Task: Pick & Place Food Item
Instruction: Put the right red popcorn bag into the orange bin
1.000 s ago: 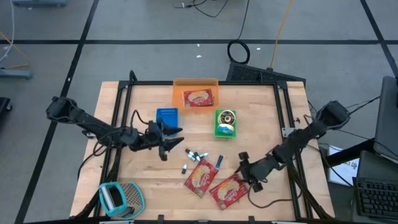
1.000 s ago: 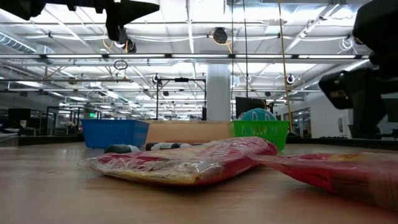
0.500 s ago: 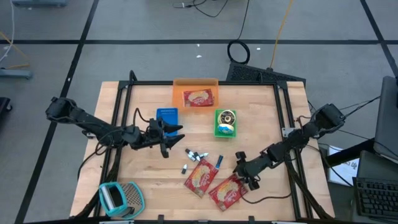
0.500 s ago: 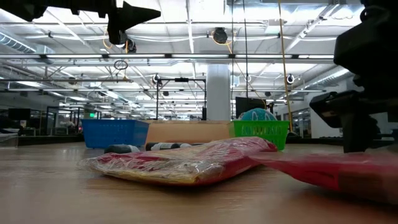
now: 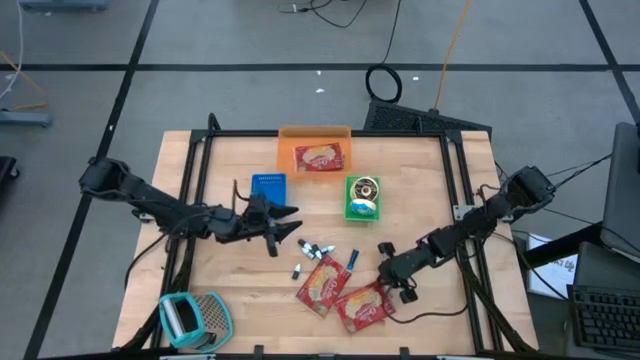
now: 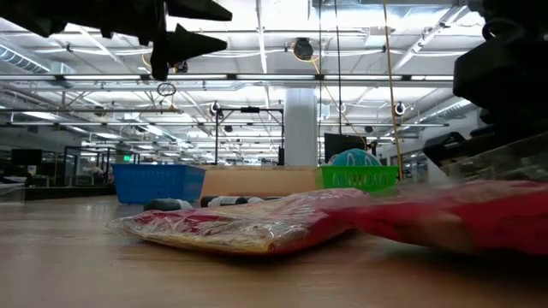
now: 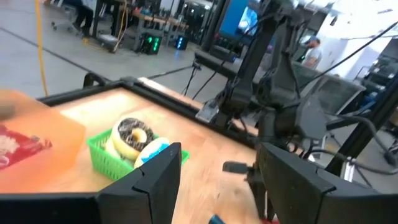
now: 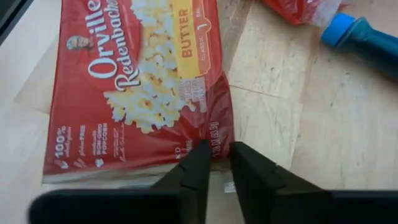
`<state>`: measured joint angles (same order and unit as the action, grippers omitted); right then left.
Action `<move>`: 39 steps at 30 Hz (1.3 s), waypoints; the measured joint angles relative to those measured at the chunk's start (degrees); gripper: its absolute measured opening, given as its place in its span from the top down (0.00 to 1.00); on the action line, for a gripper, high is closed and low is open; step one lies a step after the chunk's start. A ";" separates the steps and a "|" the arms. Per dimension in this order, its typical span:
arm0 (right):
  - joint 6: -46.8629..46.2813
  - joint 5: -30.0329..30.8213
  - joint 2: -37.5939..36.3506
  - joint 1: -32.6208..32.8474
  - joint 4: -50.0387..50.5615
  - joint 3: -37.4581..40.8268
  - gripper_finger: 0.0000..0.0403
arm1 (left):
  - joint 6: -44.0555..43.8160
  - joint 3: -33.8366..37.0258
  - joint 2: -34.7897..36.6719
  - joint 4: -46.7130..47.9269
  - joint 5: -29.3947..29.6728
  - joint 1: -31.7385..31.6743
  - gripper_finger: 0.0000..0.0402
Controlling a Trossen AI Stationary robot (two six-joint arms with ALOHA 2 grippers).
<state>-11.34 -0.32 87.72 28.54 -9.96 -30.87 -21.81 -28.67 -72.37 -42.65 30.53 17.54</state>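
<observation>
blue basket (image 5: 268,185), green basket (image 5: 362,198), blue marker (image 8: 359,35)

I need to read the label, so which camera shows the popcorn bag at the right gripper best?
The right wrist view: the popcorn bag fills it, print readable, its edge pinched in the right gripper. The high view shows it small; the low view only a red blur.

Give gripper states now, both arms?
Left gripper: open, empty, above the table.
Right gripper: shut on the popcorn bag edge.
</observation>
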 joint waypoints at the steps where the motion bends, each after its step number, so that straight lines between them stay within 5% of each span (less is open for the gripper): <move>1: 0.52 0.00 0.02 -0.04 0.03 0.00 0.91 | -0.33 0.00 -0.72 -0.76 0.02 -0.07 0.46; 11: 6.41 2.65 -2.34 0.09 0.58 0.17 1.00 | -1.63 0.00 -3.03 -1.96 0.06 -1.52 0.46; 27: 14.23 17.02 -24.86 3.82 5.79 0.27 1.00 | -1.67 0.00 -3.03 -2.06 0.07 -1.77 0.46; 39: 17.04 23.38 -26.18 5.70 4.65 0.22 1.00 | -11.58 0.00 -3.10 -0.84 -2.44 -1.77 0.46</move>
<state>5.71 23.06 61.54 34.24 -5.31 -30.65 -33.40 -28.67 -75.47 -43.49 28.08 15.77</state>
